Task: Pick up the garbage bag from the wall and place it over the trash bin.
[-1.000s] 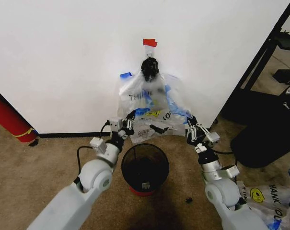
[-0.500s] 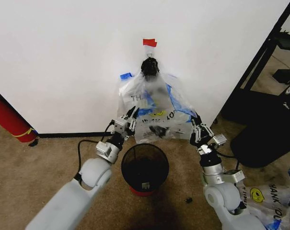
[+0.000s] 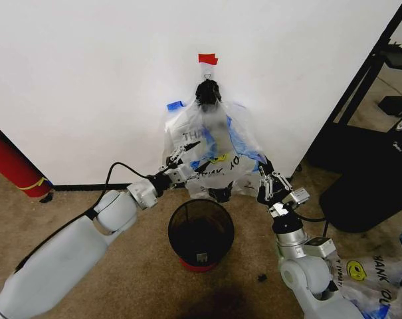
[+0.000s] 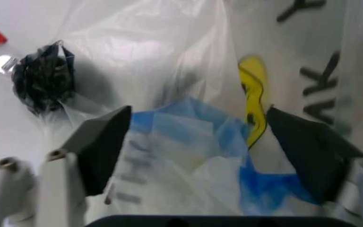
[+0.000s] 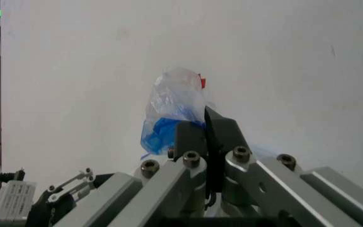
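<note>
Two hands are at the garbage bag (image 3: 214, 153), which you will find hanging on the wall (image 3: 88, 80) from a dark bunched knot (image 3: 206, 93) just below a red tape piece (image 3: 207, 59). The bag's lower edge hangs directly above the trash bin (image 3: 201, 234), which stands on the carpet (image 3: 48, 232) close to the black baseboard (image 3: 81, 187).

Left hand (image 3: 185, 155): you see it reaching in from the left, level with the bag's blue patches and printed lettering. In the left wrist view the left hand (image 4: 194, 151) has its fingers (image 4: 102, 142) spread wide, with the blue and yellow print of the bag (image 4: 188, 142) lying between them. Released, not gripping.

Right hand (image 3: 268, 184): it sits at the bag's lower right corner, pointing upward. In the right wrist view the right hand (image 5: 205, 127) has its fingers (image 5: 191, 135) pressed together, with crumpled white and blue film (image 5: 172, 111) rising just behind the tips. You cannot tell from these views whether any plastic is pinched between them.

Another bag (image 3: 373, 272) of the same print lies on the carpet at the robot's right.
</note>
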Motion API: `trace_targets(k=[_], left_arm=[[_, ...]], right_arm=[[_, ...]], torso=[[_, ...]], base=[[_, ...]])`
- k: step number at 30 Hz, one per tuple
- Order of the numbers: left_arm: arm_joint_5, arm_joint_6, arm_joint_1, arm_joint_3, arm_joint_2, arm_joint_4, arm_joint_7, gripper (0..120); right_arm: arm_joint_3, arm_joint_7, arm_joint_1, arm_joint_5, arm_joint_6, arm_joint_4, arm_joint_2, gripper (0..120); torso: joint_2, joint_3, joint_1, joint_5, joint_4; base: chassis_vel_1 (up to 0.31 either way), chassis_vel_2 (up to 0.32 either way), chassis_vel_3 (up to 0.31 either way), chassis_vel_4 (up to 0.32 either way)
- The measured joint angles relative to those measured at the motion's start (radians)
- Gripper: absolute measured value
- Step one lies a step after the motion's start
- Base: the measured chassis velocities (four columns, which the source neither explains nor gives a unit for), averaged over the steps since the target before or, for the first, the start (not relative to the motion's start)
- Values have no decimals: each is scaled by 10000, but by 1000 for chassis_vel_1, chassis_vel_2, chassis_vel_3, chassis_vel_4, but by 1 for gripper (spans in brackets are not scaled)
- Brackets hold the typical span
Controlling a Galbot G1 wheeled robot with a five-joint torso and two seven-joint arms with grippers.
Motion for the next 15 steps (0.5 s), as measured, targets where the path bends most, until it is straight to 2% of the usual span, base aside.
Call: trace_targets(k=[2, 6, 9, 14, 15], left_arm=[[471, 410, -189, 132, 187, -145, 156, 96], [1181, 859, -305, 177, 405, -296, 444, 95], [1509, 1184, -217, 92, 481, -438, 476, 88], [1544, 2025, 260, -163, 572, -862, -24, 66], [1544, 2025, 260, -163, 572, -862, -24, 66]], right_arm=[[0, -4, -2, -42, 2, -2, 34, 0], [-4, -12, -1, -82, 4, -4, 100, 0], [-10, -14, 9, -113, 4, -4, 145, 0], [-28, -20, 4, -188, 4, -15, 193, 0], [-28, -20, 4, -188, 4, -15, 193, 0]], torso=[[0, 0, 0, 0, -1], [0, 0, 0, 1, 1], [0, 0, 0, 1, 0], [0, 0, 0, 0, 1], [0, 0, 0, 0, 1]], base=[[0, 0, 0, 0], [0, 0, 0, 0], [0, 0, 0, 0], [0, 0, 0, 0], [0, 0, 0, 0]])
